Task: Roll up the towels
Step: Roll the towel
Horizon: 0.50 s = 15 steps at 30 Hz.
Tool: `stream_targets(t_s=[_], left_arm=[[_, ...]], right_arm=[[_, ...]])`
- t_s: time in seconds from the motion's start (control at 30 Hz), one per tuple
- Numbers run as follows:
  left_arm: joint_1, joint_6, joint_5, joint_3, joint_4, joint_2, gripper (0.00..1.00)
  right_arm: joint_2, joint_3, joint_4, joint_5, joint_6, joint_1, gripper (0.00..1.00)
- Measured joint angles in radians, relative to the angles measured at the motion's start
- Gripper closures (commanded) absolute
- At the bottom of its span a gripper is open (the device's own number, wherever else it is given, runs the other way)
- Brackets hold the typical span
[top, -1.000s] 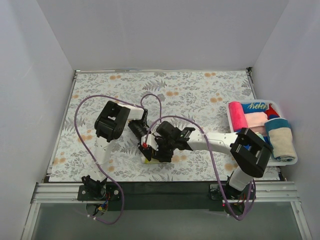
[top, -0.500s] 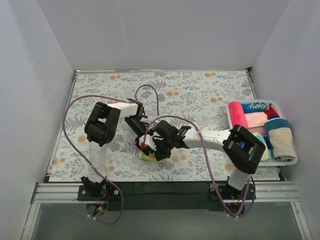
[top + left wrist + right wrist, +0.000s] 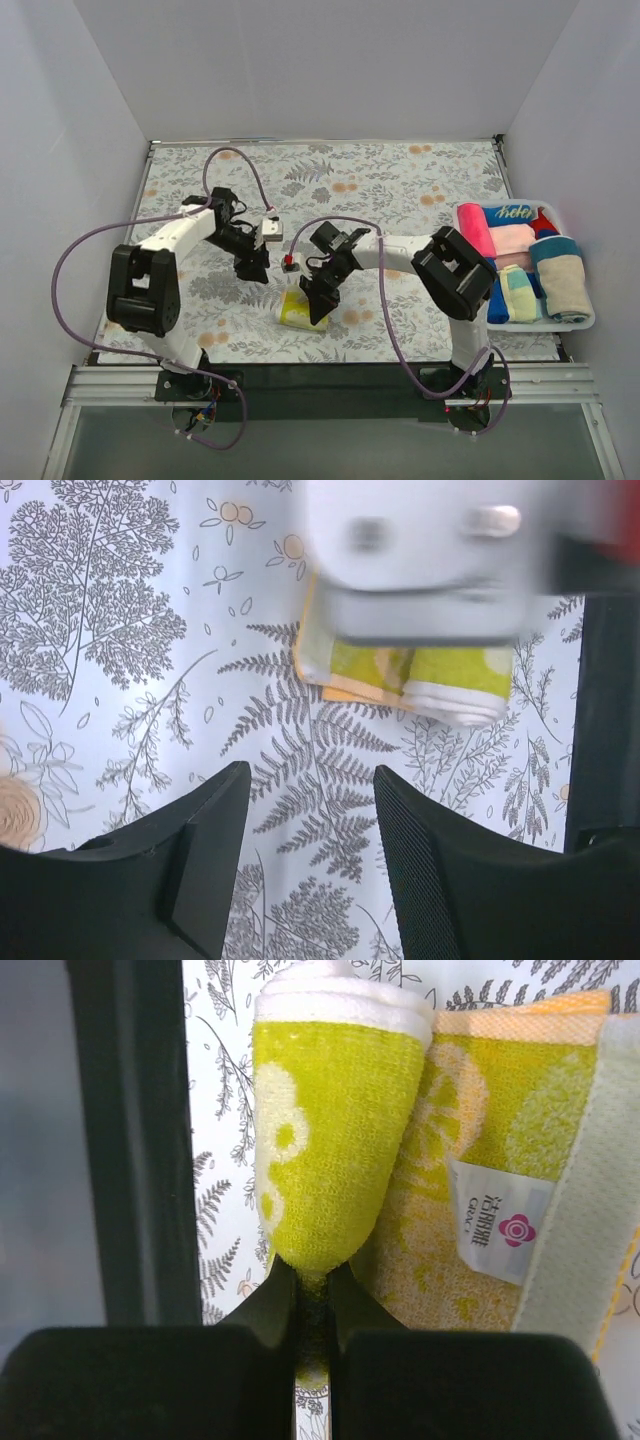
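- yellow towel (image 3: 297, 312) lies on the cover (image 3: 400, 180), front centre, just ahead of the gap btwn my two bases.
- It's part rolled: tight roll (image 3: 335, 1130) on one side, flat tail w/ a label (image 3: 500, 1222) right beside it, touching.
- R gripper (image 3: 312, 1285): fingers pressed together, pinching the roll's near tip. Only a small bite of cloth is in the pinch, and the roll narrows toward it.
- L gripper (image 3: 310, 810): fingers spread, nothing btwn them. It hovers over bare cover near the towel, not touching it.
- Step in hand, as I judge it: finish rolling over the flat tail.
- To do it well: turn the roll toward the tail w/o lifting and keep the layers snug. Keep the roll axis square to the tail edge.
- Small bite could slip or cone the roll, so go slow. Regrip deeper if it loosens.
- L should prob. press the tail's free edge down, else the whole towel may slide on the cover.
- basket (image 3: 572, 322) at far R holds rolled towels (image 3: 474, 232), pink, blue, beige etc. It sits well apart from the work spot.
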Motion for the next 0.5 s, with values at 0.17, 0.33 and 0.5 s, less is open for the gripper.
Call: stream_targets(t_s=[0.17, 0.33, 0.5], left_arm=[[-0.011, 0.007, -0.039, -0.179, 0.094, -0.259, 0.45], [-0.135, 0.011, -0.126, -0.383, 0.213, -0.56, 0.42], [-0.309, -0.004, -0.232, -0.542, 0.336, -0.713, 0.41]], right_arm=[[0.122, 0.09, -0.094, -0.151, 0.028, -0.054, 0.99], [0.236, 0.182, -0.203, -0.265, 0.04, -0.092, 0.99], [0.315, 0.235, -0.276, -0.347, 0.046, -0.118, 0.99]])
